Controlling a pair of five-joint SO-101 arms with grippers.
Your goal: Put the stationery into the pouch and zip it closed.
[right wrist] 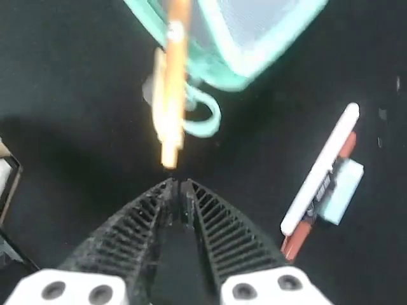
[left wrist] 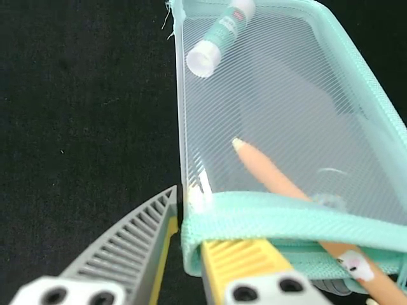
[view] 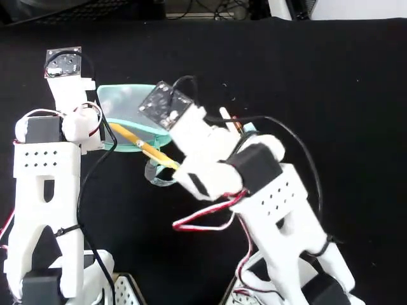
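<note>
The teal mesh pouch lies on the black table with its mouth toward the arms. My left gripper is shut on the rim at the pouch's corner, grey finger outside and yellow finger inside. A glue stick lies deep in the pouch. The yellow pencil pokes half into the mouth, its tip inside. My right gripper is shut and holds nothing, just behind the pencil's outer end. A white pen, a red pen and a pale blue eraser lie together beside the pouch.
The pouch's teal pull loop hangs out on the table under the pencil. The right arm's body covers part of the loose stationery in the high view. Open black table stretches to the right and far side.
</note>
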